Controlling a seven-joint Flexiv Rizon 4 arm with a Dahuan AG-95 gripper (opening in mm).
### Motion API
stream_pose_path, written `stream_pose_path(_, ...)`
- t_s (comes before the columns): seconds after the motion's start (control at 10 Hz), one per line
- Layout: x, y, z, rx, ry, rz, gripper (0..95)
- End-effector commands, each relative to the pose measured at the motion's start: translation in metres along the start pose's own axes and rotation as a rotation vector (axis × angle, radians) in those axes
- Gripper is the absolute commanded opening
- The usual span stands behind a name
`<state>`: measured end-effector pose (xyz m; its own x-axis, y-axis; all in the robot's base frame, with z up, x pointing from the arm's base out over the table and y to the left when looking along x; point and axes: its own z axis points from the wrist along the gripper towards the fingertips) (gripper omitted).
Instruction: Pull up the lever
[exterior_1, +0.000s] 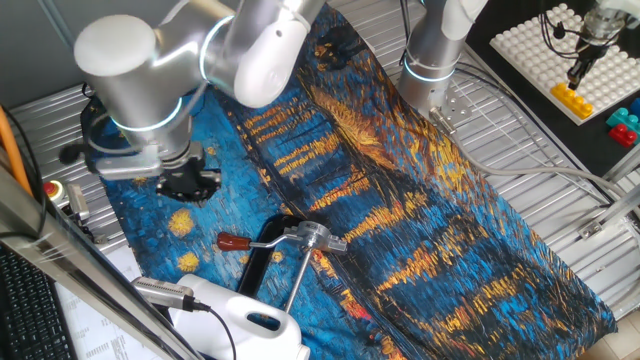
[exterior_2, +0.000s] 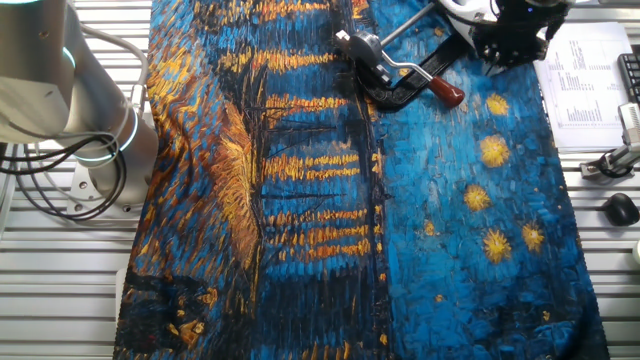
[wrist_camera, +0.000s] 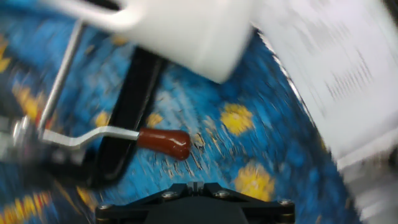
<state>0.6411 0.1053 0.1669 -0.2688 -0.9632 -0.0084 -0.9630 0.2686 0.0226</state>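
Zero progress on the pull so far, as I read it: lever (exterior_1: 262, 241) lies flat on the cloth (exterior_1: 420, 210), nothing gripping it. You've got the gripper (exterior_1: 188, 181) hovering apart from it, upper left of the knob in one fixed view. Hand view: the gripper's closed fingers show at bottom centre, tips together. Knob (wrist_camera: 165, 142) sits just above those fingers, mid-frame, rod running left to the hub (exterior_1: 313, 236). Farther back: black bar (wrist_camera: 127, 106), then white jug (wrist_camera: 186, 31). Left for you: descend, grasp knob, lift.
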Motion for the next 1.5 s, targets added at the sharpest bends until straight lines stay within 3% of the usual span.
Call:
stream_pose_path(0.1,-0.0028,0.0032,0.0017,0.041,-0.086,-0.585,0.0)
stream_pose_path(0.2,-0.0029,0.0034,0.0018,0.051,-0.097,-0.608,0.0)
stream_pose_path(0.3,-0.0029,0.0034,0.0018,0.047,-0.087,-0.613,0.0)
stream_pose_path(0.4,-0.0029,0.0034,0.0018,0.035,-0.074,-0.613,19.0)
stream_pose_path(0.5,-0.0029,0.0034,0.0018,0.038,-0.075,-0.615,19.0)
stream_pose_path(0.6,-0.0029,0.0034,0.0018,0.047,-0.079,-0.653,0.0)
stream_pose_path(0.7,-0.0029,0.0034,0.0018,0.047,-0.079,-0.653,0.0)
stream_pose_path(0.8,-0.0029,0.0034,0.0018,0.043,-0.078,-0.719,0.0)
stream_pose_path(1.5,-0.0029,0.0034,0.0018,0.059,-0.083,-0.754,0.0)
